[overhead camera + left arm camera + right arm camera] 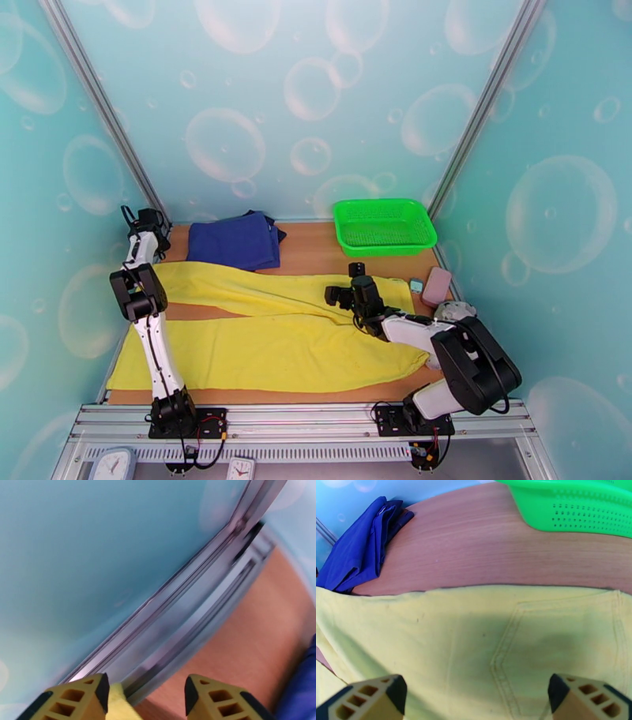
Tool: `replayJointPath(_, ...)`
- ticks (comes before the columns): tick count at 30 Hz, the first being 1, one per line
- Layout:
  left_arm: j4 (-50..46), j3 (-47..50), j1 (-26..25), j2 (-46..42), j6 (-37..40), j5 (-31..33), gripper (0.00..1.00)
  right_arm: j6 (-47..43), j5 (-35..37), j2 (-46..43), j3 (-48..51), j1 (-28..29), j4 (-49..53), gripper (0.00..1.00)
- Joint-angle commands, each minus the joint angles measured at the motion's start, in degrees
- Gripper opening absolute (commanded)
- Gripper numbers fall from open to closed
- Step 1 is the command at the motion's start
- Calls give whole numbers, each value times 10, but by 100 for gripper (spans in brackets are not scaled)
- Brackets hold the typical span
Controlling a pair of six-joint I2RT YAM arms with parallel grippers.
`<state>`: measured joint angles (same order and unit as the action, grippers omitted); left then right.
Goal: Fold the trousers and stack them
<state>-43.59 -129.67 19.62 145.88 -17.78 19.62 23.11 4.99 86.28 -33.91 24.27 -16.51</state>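
Trousers (276, 347), bright yellow, lie spread flat over most of the wooden bench (316, 249). In the top view the waist sits toward 3 o'clock and both legs run out toward 9 o'clock. One leg lies along the near edge. The other angles back toward 10 o'clock.

The right gripper (347, 286) is over the waist end, right of the bench's middle. In the right wrist view (474, 685) its fingers are spread wide apart, nothing between them, with the trousers (434, 638) and a stitched back pocket below. Whether the tips touch the cloth I cannot tell.

The left gripper (146, 229) is at 10 o'clock, by the end of the far leg and close to the metal frame post (221, 559). In the left wrist view (146, 687) its fingers stand apart, not closed on anything. A bit of yellow cloth (122, 705) lies against the inner side of the finger at 7 o'clock.

A folded navy blue cloth (233, 241) rests at 11 o'clock, just behind the far leg; the right wrist view has it at 10 o'clock (355, 559). A green basket (382, 249) stands at 1 o'clock, apart from the trousers. A small pink object (436, 286) sits at 3 o'clock beside the waist.
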Motion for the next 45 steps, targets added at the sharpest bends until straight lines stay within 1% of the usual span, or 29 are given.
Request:
replayJointPath(1,-6,18,4,-13,1,14,53,-5,-2,8,-15,2,-3,99)
replayJointPath(4,-5,24,2,-20,1,23,54,-6,3,6,-15,2,-1,99)
replayJointPath(8,-4,25,3,-17,1,14,55,-7,3,5,-15,2,1,99)
replayJointPath(12,-3,25,12,-16,1,-16,54,-6,-1,4,-16,3,1,99)
replayJointPath(15,-2,28,14,-17,0,-26,54,-7,-1,7,-18,3,2,99)
replayJointPath(17,-2,32,14,-20,-15,-29,54,-7,-1,8,-18,3,2,99)
replayJointPath(21,-3,43,8,-28,-19,-23,53,-8,2,6,-18,3,4,99)
replayJointPath(27,-10,44,-16,-34,-19,-6,49,-8,3,-2,-18,3,8,99)
replayJointPath(29,-13,43,-16,-33,-19,-6,43,-8,3,-5,-17,3,8,99)
replayJointPath(31,-14,40,-15,-30,-17,-6,27,-8,3,-9,-15,3,8,99)
replayJointPath(33,-15,36,-10,-27,-18,-13,16,-8,5,-9,-15,3,8,99)
replayJointPath(35,-15,34,-6,-28,-19,-26,9,-8,4,-8,-15,2,7,99)
replayJointPath(36,-14,35,-3,-30,-19,-33,2,-8,3,-6,-15,2,6,99)
replayJointPath(37,-11,35,-2,-33,-19,-40,0,-8,3,-4,-17,2,7,99)
replayJointPath(39,-7,36,-1,-39,-21,-51,0,-8,5,1,-19,2,10,99)
replayJointPath(45,-2,29,-8,-75,-33,-133,0,-3,3,-2,-18,-2,7,99)
